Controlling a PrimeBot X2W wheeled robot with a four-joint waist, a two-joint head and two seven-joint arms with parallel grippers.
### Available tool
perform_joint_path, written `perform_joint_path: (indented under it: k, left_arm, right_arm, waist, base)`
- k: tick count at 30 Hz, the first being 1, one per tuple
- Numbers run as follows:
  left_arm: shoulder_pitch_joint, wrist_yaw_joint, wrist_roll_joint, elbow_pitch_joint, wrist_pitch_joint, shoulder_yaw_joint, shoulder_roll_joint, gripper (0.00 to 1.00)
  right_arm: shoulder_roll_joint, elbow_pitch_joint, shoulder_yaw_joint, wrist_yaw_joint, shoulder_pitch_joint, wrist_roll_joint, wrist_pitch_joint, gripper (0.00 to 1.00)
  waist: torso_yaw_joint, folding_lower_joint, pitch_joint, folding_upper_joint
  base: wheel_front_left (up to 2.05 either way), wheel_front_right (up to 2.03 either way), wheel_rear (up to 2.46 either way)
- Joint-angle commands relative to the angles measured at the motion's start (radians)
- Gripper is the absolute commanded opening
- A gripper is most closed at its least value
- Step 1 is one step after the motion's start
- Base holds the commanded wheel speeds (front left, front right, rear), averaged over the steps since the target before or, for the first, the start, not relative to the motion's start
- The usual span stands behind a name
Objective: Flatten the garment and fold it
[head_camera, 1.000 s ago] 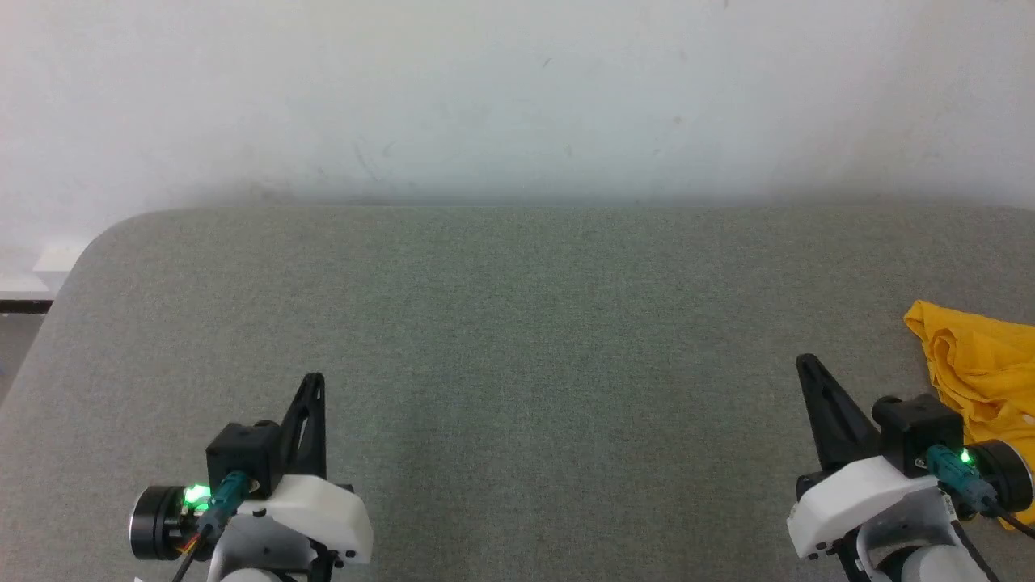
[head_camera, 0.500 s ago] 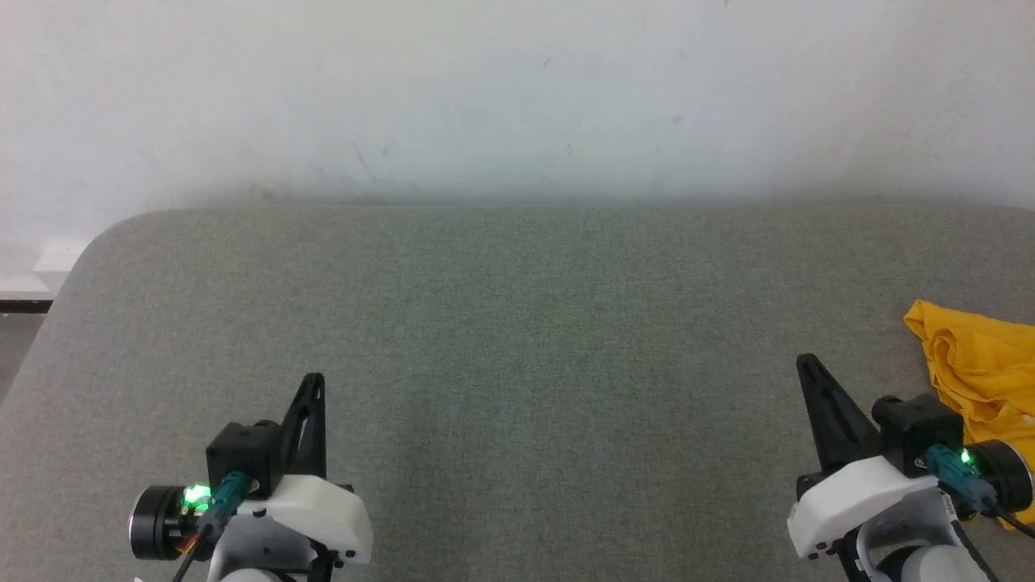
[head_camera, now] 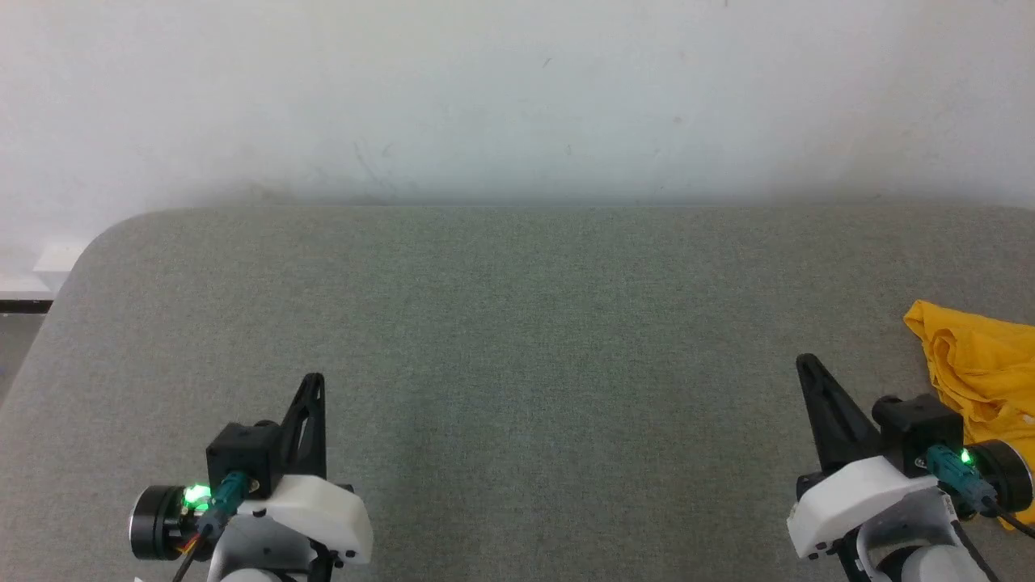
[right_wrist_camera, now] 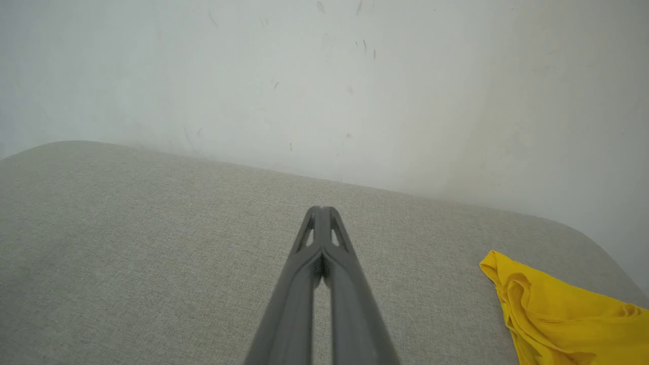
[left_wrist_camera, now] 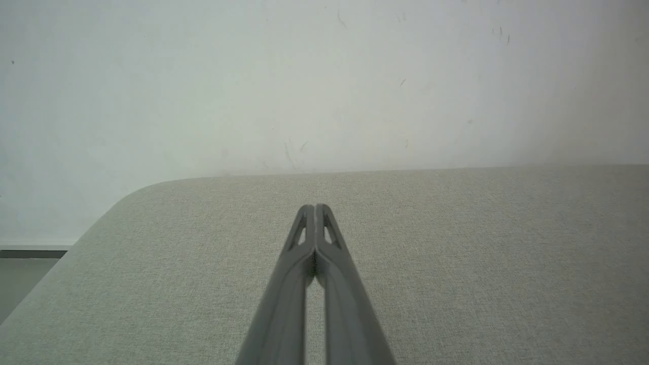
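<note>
Currently, the garment (head_camera: 980,360) is seen crumpled near the right edge of the table (head_camera: 517,323). The left gripper (head_camera: 314,380) and right gripper (head_camera: 804,361) are pressed together, empty

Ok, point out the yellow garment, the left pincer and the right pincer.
yellow garment (head_camera: 974,364): head view, on its crumpled folds.
left pincer (left_wrist_camera: 315,209): left wrist view, between its shut fingertips.
right pincer (right_wrist_camera: 321,212): right wrist view, between its shut fingertips.

We count one garment (head_camera: 980,365) and one table (head_camera: 517,323). We count two grippers: the left gripper (head_camera: 314,380) and the right gripper (head_camera: 804,360).
</note>
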Motion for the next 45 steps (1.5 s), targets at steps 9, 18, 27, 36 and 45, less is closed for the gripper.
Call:
perform_joint_path:
  k: [9,18,27,36,45]
  left_arm:
    - [-0.012,-0.002,0.006,0.002,0.000,0.004,-0.005,0.00]
    - [-0.012,-0.002,0.006,0.002,0.000,0.004,-0.005,0.00]
    - [-0.012,-0.002,0.006,0.002,0.000,0.004,-0.005,0.00]
    - [-0.012,-0.002,0.006,0.002,0.000,0.004,-0.005,0.00]
    - [-0.012,-0.002,0.006,0.002,0.000,0.004,-0.005,0.00]
  right_arm:
    - [0.003,-0.004,0.000,-0.002,-0.011,-0.008,0.001,0.00]
    - [0.003,-0.004,0.000,-0.002,-0.011,-0.008,0.001,0.00]
    - [0.003,-0.004,0.000,-0.002,-0.011,-0.008,0.001,0.00]
    - [0.003,-0.004,0.000,-0.002,-0.011,-0.008,0.001,0.00]
    - [0.003,-0.004,0.000,-0.002,-0.011,-0.008,0.001,0.00]
  waist:
    - [0.000,0.0000,0.000,0.0000]
    - [0.000,0.0000,0.000,0.0000]
    - [0.000,0.0000,0.000,0.0000]
    - [0.000,0.0000,0.000,0.0000]
    - [0.000,0.0000,0.000,0.0000]
  base:
    - [0.00,0.00,0.00]
    - [0.00,0.00,0.00]
    - [0.00,0.00,0.00]
    - [0.00,0.00,0.00]
    - [0.00,0.00,0.00]
